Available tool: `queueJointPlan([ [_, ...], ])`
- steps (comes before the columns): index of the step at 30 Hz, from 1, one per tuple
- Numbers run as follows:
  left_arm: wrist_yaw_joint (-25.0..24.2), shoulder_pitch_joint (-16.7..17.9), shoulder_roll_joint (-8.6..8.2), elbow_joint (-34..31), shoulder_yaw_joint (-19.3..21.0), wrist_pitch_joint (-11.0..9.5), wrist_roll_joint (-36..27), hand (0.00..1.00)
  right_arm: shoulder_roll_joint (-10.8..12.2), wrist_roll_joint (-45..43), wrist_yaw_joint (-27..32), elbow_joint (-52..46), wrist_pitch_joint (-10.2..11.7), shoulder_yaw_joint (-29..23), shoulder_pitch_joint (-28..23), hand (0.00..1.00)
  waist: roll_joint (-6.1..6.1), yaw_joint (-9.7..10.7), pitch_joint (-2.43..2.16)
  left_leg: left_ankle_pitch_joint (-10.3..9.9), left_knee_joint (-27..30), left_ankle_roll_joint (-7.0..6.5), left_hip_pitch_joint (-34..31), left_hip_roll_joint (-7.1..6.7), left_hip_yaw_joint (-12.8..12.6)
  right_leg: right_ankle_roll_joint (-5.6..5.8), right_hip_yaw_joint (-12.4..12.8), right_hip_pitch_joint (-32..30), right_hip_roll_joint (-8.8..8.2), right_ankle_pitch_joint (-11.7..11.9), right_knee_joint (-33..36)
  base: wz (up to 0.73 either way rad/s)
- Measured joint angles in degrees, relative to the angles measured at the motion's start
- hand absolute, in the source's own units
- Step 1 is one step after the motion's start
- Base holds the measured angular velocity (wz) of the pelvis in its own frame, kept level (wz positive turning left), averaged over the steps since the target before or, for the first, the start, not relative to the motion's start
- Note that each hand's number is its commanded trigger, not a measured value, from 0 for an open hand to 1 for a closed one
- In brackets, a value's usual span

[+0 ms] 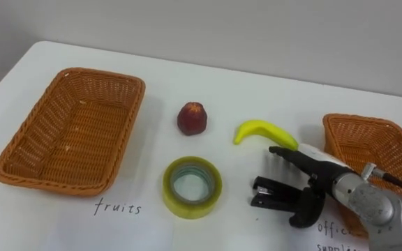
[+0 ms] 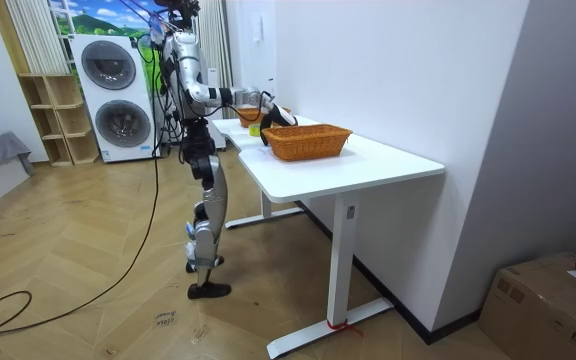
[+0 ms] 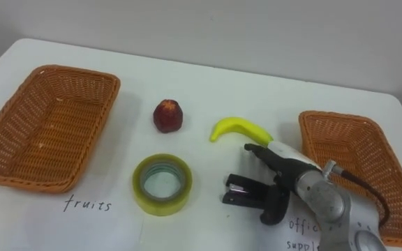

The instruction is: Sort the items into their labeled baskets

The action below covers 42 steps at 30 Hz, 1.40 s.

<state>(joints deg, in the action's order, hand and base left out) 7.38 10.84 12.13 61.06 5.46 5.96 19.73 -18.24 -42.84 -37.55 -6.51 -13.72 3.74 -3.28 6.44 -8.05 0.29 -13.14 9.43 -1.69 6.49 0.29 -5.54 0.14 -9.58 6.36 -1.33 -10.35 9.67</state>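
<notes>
While the robot stands at the white table (image 1: 208, 77), R hand (image 1: 317, 164) hangs over the black stapler (image 1: 272, 193), fingers straight out twd the banana (image 1: 264, 131), thumb hooked down beside it, nothing gripped. Tape roll (image 1: 192, 187) & red fruit (image 1: 192, 118) lie btwn the left basket (image 1: 121, 136) & right basket (image 1: 368, 143).

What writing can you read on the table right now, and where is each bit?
"fruits": handwritten on the table in front of the left basket.
"offic": handwritten before the right basket; the rest is hidden behind the right hand.
"supp": on the line beneath, cut off at the picture's edge.
</notes>
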Motion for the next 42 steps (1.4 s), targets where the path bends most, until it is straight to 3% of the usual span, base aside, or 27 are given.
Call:
queueJointPlan([
  [10, 1.1, -0.1, -0.13, 0.3, -0.1, 0.6, 0.1, 0.0, 0.5, -0.2, 0.5, -1.7, -0.1, 1.6, -0.7, 0.0, -0.15, 0.0, 0.0, 0.0, -0.1, 0.0, 0.1, 0.04, -0.1, 0.0, 0.0, 0.0, -0.02, 0.0, 0.0, 0.0],
  [24, 1.1, 0.0, -0.26, -0.1, -1.4, 1.5, 0.1, 0.0, 0.9, -2.5, -0.4, -1.7, -1.4, 3.5, -0.7, 0.0, 0.3, 0.1, -0.45, 0.0, 0.2, 0.01, 0.2, 0.04, 0.3, 0.02, -0.7, 0.4, -0.08, 0.0, 0.0, 0.0],
  [42, 1.6, -0.1, 0.06, -0.5, -2.4, 1.7, 0.1, 0.0, 0.0, -3.3, -2.7, 0.4, -3.4, 5.2, 0.6, 0.0, 1.44, -0.1, -0.23, 0.0, 0.2, 0.0, 0.2, -0.08, 1.4, 0.07, -1.3, 0.9, -0.13, 0.1, 0.0, 0.02],
])
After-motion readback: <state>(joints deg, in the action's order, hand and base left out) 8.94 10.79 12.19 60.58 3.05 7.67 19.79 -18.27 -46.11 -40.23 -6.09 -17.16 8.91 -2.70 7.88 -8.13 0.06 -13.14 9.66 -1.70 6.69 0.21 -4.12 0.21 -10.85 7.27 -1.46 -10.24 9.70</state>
